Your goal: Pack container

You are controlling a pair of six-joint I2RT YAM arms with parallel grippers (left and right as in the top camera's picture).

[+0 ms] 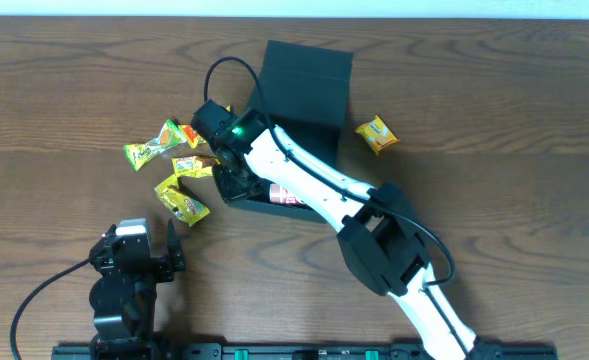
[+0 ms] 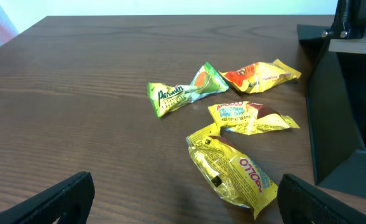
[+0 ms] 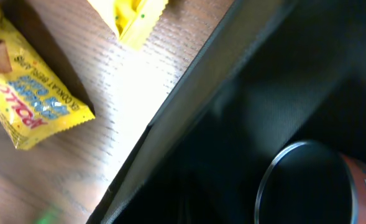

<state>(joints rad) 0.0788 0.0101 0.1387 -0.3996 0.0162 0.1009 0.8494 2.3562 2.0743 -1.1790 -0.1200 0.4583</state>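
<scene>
Dark cardboard container: on the middle of the table, toward the far side, with its flap lid thrown open to the far side.
Right claw: closed. The arm reaches in from the near right across the container, and the tip sits at the container's left wall by the near corner. Whether it touches the wall cannot be told.
Left claw: fingers spread wide with nothing between them. It is at the near left of the table, well apart from the container, which lies to its far right.
Red can: on its side inside the container, just right of the right claw.
Green packet, orange packet, two yellow packets: loose on the table just left of the container.
Lone yellow packet: just right of the container.
</scene>
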